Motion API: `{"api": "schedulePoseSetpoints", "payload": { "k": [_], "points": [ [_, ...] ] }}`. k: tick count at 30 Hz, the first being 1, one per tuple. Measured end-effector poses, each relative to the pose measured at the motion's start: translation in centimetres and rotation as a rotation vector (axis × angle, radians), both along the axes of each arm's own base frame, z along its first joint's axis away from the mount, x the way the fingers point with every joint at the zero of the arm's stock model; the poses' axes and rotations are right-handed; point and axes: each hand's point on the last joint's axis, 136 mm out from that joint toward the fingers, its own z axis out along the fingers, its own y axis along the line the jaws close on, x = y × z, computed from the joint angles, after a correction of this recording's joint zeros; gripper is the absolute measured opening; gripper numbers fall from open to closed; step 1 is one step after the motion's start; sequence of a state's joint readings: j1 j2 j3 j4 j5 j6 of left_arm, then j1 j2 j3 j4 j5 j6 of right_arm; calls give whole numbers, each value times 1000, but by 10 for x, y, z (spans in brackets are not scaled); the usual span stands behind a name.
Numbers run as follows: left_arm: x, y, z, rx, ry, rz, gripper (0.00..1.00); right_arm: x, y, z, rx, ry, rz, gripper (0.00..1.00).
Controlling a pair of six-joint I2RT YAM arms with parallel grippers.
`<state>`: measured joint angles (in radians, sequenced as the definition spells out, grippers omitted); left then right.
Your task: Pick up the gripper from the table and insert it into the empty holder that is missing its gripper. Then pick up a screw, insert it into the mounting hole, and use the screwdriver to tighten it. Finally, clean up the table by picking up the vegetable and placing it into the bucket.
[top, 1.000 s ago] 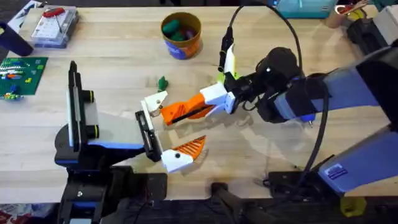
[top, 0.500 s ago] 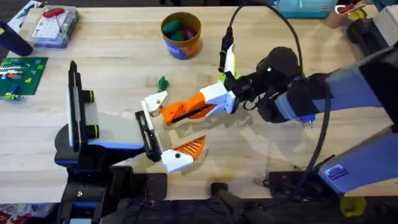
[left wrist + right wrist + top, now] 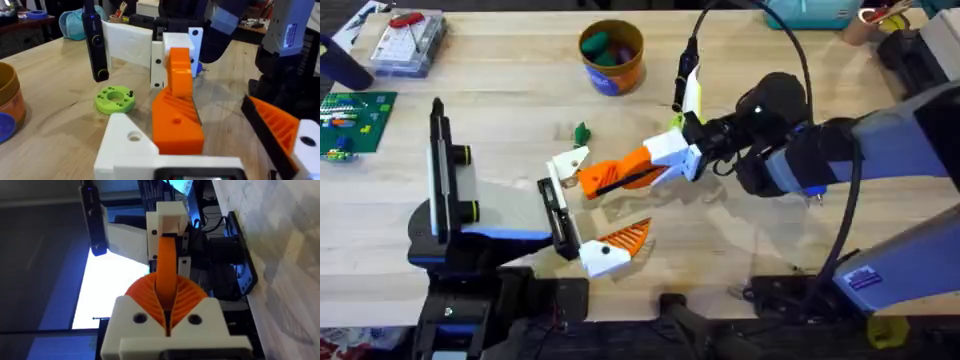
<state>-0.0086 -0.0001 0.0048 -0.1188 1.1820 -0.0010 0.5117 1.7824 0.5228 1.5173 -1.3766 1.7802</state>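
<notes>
The gripper (image 3: 618, 176), a loose orange ribbed finger piece, hangs well above the table's middle. My right gripper (image 3: 658, 164) is shut on its orange tip (image 3: 167, 275). The base end lies against the white empty holder (image 3: 569, 162) on my left arm, whose mounting hole (image 3: 134, 136) shows beside the orange piece (image 3: 176, 122). My left gripper (image 3: 590, 205) is open, its one fitted orange finger (image 3: 618, 243) nearer the front edge. The dark-green vegetable (image 3: 582, 132) lies just behind the holder. The orange-tan bucket (image 3: 611, 56) stands at the back with green items inside.
A lime-green disc with holes (image 3: 116, 98) lies by a black and white upright object (image 3: 686, 88) behind the right gripper. A clear box (image 3: 408, 40) and a green board (image 3: 355, 118) sit at the far left. Cables run over the right side.
The right arm's wrist and forearm have shifted slightly to the right. The held orange piece stays at the holder, and the left arm has not moved.
</notes>
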Motion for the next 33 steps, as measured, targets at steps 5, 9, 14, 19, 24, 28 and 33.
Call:
{"api": "schedulePoseSetpoints", "payload": {
  "k": [5,9,14,19,24,28,33],
  "points": [
    [0,0,0,0,0,0,986,1,0,-2,-11,20,-1,16],
    [0,0,0,0,0,0,986,1,0,-6,-27,47,-2,16],
    [0,0,0,0,0,0,986,2,0,-5,-19,30,-8,16],
    [0,0,0,0,0,1,986,6,2,-5,-14,25,-31,16],
    [0,0,0,0,0,2,986,7,2,-5,-14,26,-35,16],
    [1,0,0,0,0,4,986,8,2,-4,-12,25,-41,16],
    [0,0,0,1,-2,2,986,10,3,-2,2,1,-58,16]
  ]
}}
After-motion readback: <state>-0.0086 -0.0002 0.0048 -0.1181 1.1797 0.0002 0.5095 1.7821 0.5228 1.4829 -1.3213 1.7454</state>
